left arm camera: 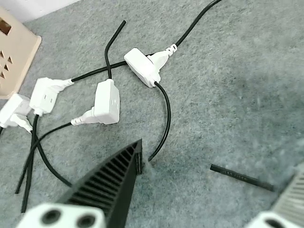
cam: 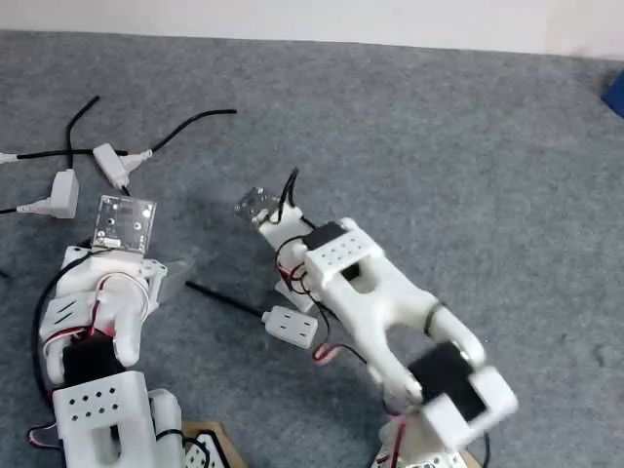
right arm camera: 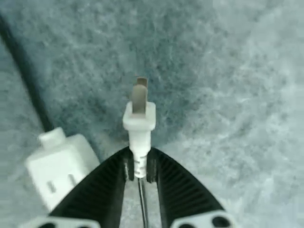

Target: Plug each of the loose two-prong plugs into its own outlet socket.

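Observation:
My right gripper (right arm camera: pixel 139 159) is shut on the neck of a white two-prong plug (right arm camera: pixel 139 116), whose prongs point away over the grey carpet. A white outlet socket (right arm camera: pixel 59 164) with two slots lies close beside it. From above, that gripper (cam: pixel 265 210) sits mid-table, and a socket (cam: pixel 292 327) on a black cord lies under the arm. My left gripper (left arm camera: pixel 213 161) stands open over bare carpet, its black finger (left arm camera: pixel 114 185) near a cord end. Ahead of it lie several white sockets (left arm camera: pixel 142 66) (left arm camera: pixel 107 100) (left arm camera: pixel 45 95) on black cords. In the high view the left gripper (cam: pixel 132 239) is below two sockets (cam: pixel 112 164) (cam: pixel 63 193).
A beige perforated box (left arm camera: pixel 14 45) stands beyond the sockets. Black cords (left arm camera: pixel 164 114) cross and loop between them. A short black cord piece (left arm camera: pixel 242 176) lies on the carpet by the left gripper. The carpet's right half (cam: pixel 487 166) is mostly bare.

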Available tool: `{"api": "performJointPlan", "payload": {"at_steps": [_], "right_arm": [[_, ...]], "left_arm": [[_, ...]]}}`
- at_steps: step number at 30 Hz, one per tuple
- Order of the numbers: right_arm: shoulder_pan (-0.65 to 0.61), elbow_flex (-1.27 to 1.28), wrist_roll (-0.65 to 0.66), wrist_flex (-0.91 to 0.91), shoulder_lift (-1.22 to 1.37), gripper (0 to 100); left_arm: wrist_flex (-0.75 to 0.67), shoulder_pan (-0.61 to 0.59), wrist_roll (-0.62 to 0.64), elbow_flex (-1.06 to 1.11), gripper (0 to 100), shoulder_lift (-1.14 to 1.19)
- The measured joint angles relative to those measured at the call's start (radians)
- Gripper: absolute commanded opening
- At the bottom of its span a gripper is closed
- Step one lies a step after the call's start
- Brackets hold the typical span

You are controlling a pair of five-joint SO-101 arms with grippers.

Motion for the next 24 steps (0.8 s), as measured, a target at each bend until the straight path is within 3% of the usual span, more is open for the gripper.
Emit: {"api": "performJointPlan", "payload": {"at_steps": [10,16,19,24], "right_arm": [[-0.052,0.265,-0.084,-0.006,-0.603,0.8],[-0.176,0.416,-0.095,-0.041,-0.758,0.8],[-0.190,0.471,-0.095,-0.057,-0.787,0.8],[-0.193,0.494,-0.100,-0.060,-0.824,0.8]], "left_arm": [[-0.046,0.000,0.032,-0.012,46,-0.112],[0.129,0.129,0.032,-0.028,46,-0.250],[0.221,0.207,0.032,-0.064,46,-0.302],[0.287,0.236,0.032,-0.114,46,-0.341]]}}
